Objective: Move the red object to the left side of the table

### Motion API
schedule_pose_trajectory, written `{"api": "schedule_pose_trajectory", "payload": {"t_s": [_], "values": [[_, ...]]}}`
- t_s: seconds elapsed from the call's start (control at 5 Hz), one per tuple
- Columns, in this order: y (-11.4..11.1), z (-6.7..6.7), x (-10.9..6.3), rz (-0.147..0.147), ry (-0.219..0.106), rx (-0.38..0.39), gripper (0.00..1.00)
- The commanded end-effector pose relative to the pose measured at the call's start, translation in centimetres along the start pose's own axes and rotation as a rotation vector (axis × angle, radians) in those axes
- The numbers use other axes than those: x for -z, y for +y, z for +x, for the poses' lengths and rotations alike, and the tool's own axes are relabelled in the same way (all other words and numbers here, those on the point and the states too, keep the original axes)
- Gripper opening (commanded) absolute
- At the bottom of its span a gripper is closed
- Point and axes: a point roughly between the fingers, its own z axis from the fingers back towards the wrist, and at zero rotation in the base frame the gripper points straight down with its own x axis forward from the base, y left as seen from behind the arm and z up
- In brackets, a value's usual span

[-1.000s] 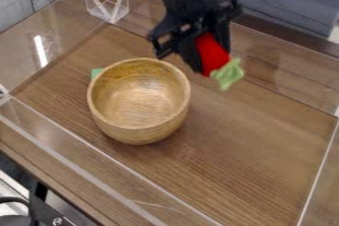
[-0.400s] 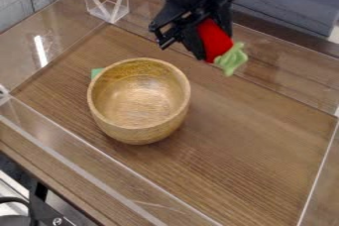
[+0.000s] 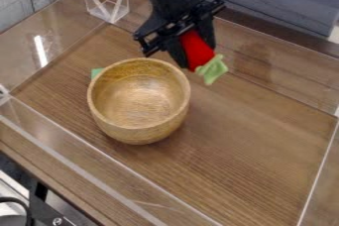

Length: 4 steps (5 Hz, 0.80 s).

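The black gripper (image 3: 189,47) has its jaws clamped on the red object (image 3: 199,50), holding it above the worktop (image 3: 252,141) in the upper middle of the frame. Its green leafy end points lower right, just beside the wooden bowl (image 3: 139,99) rim.

Brown wood-grain surface (image 3: 252,161) enclosed by low clear acrylic walls (image 3: 47,151) that catch pale glare. A small clear acrylic stand (image 3: 103,4) sits at the far left corner. Beyond the far edge lies a dark backdrop (image 3: 284,7); lighting is soft and even.
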Motion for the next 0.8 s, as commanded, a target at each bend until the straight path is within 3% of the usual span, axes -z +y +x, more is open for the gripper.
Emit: {"api": "schedule_pose_trajectory", "payload": {"t_s": [0.0, 0.2, 0.4, 0.6], "values": [[-0.3, -0.2, -0.3, -0.027, -0.017, 0.003, 0.00], [0.7, 2.6, -2.3, -0.039, -0.030, 0.017, 0.00], [2.5, 6.3, -4.6, -0.053, -0.049, 0.008, 0.00], [3.1, 7.7, -5.6, -0.061, -0.093, -0.056, 0.00]]}}
